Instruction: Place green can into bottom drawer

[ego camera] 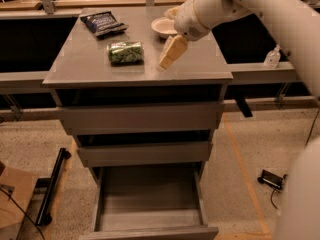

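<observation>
The pincer [167,60] hangs tilted over the front right part of the grey surface [80,64], its tip pointing down and to the left. It is spread wide open; nothing is seen in it. The green can [125,53] lies on its side on the surface just left of the pincer, apart from it. Behind the pincer sits a pale bowl [163,27], and farther back to its left a dark blue chip bag [103,22]. Far below the pincer, under 2 shallower drawers, the bottom drawer [150,232] stands pulled open.
</observation>
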